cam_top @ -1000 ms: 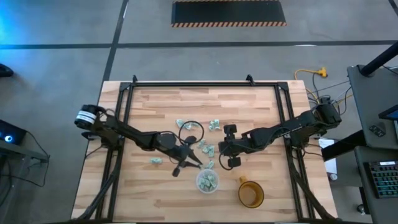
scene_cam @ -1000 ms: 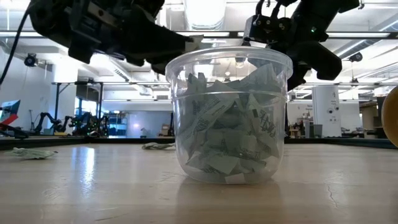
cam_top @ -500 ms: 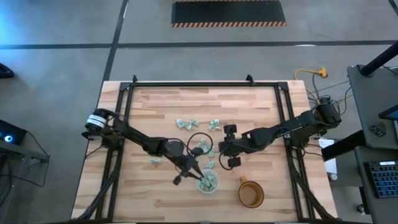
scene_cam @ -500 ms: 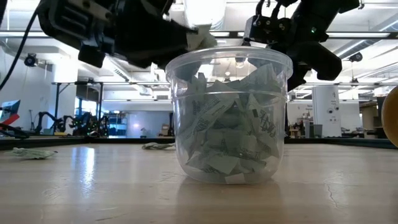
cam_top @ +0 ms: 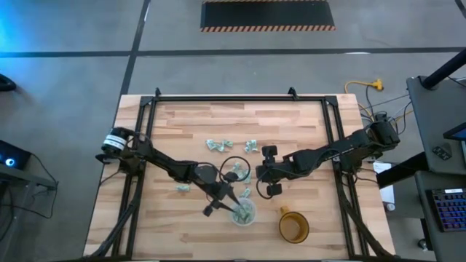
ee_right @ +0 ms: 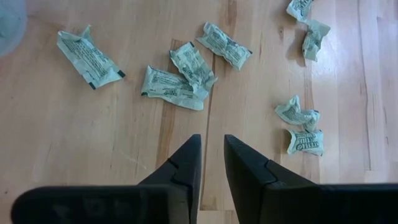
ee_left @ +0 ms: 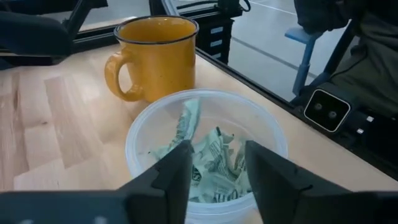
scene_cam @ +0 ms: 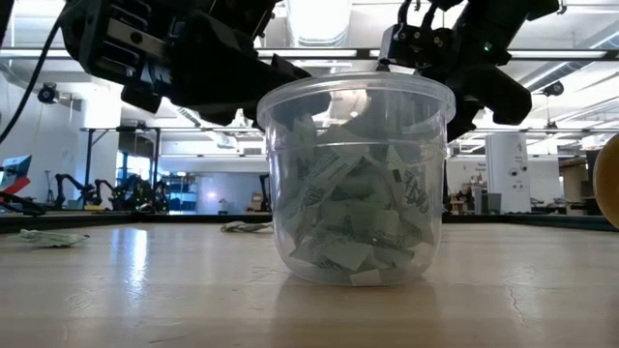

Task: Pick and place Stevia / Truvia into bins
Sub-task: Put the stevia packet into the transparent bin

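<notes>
Many sachets (ee_right: 176, 81), print unreadable, cup (ee_left: 205, 163) unlabelled

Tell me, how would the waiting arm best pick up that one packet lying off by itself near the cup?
Probably straight from above. The packet lies flat on the table, long and narrow, with bare wood all round it. The right pincer should close across its narrow width near the middle, where the crumpled paper rises a little. From the side there is no edge to catch.

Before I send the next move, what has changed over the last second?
The left gripper swung from the loose sachets over to the clear cup, and its open fingers now hang above the rim; a sachet stands among the cup's contents. The right gripper, the mug and the cup stayed put.
</notes>
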Motion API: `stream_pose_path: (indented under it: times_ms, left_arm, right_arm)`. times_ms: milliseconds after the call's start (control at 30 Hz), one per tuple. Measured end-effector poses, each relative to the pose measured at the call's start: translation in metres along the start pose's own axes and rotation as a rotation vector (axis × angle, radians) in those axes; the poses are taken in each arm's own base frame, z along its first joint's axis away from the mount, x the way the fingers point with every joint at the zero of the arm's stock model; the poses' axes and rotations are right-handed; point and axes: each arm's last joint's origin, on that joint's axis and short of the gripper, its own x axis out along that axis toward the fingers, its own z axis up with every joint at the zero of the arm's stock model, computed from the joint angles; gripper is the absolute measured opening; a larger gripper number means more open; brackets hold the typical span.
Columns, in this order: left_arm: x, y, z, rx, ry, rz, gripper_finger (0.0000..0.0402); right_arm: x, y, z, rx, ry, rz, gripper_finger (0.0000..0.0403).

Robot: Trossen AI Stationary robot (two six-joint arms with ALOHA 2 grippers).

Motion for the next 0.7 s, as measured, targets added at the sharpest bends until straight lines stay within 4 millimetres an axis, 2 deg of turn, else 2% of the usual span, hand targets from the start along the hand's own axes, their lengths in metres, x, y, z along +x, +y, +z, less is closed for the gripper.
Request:
stream_pose_path:
  times_ms: [167, 300, 533, 700]
  left_arm:
    - [-0.004, 0.0, 0.006, -0.002, -0.001, 0.026, 0.0175]
    - [-0.019, 0.0, 0.017, -0.022, 0.076, 0.121, 0.0184]
    - [-0.061, -0.01, 0.028, -0.09, 0.296, 0.355, 0.0185]
    - [-0.093, -0.022, 0.018, -0.162, 0.391, 0.516, 0.0185]
  right_arm:
    - [0.0, -0.001, 0.0, 0.001, 0.0, -0.003, 0.0057]
    - [0.006, -0.009, -0.001, 0.057, -0.025, -0.024, 0.0057]
    - [0.029, -0.047, -0.016, 0.177, -0.05, -0.074, 0.0059]
    - [0.038, -0.077, -0.022, 0.191, -0.095, -0.025, 0.0089]
